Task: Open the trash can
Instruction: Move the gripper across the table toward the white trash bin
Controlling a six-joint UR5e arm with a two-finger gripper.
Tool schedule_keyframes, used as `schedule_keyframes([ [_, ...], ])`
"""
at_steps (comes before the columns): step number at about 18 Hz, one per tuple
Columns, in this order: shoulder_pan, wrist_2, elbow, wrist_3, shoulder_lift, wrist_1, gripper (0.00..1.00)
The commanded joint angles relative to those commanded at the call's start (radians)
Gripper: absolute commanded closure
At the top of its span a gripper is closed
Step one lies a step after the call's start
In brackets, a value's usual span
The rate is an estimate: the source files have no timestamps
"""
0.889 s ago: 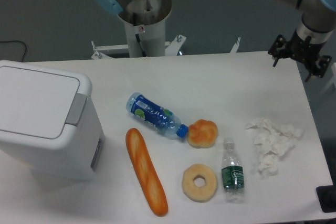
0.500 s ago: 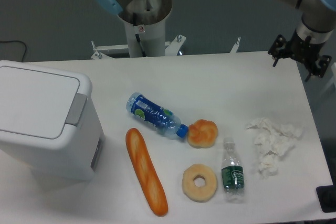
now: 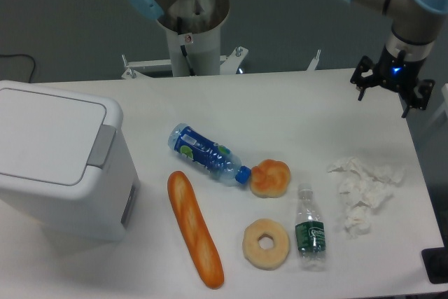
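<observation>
Shifted left, pincer (image 3: 382, 96) seemingly spread; one shut trash can (image 3: 59, 162), two bottles (image 3: 208, 153).

White table on a dark grey floor, evenly lit.

A white table (image 3: 294, 113) fills most of the view, its surface smooth and matte, with soft, faint shadows under whatever sits on it and no hard glare. Beyond its far edge lies a dark grey floor (image 3: 70, 12), plain and dull. A black cable (image 3: 21, 61) curls across that floor at the far left. Just behind the table's far edge, a white metal frame (image 3: 210, 64) with small bolted brackets stands on the floor. At the bottom right corner, a small black object (image 3: 435, 265) sits at the table's edge, cut off by the frame.
</observation>
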Motion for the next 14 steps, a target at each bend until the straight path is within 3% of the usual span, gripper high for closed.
schedule_keyframes([
  [6, -0.011, -0.100, -0.051, -0.082, 0.044, -0.017, 0.00],
  [9, -0.026, -0.106, -0.052, -0.204, 0.061, -0.106, 0.00],
  [11, -0.063, -0.149, -0.051, -0.267, 0.093, -0.152, 0.09],
  [14, -0.136, -0.172, -0.051, -0.378, 0.121, -0.153, 0.14],
])
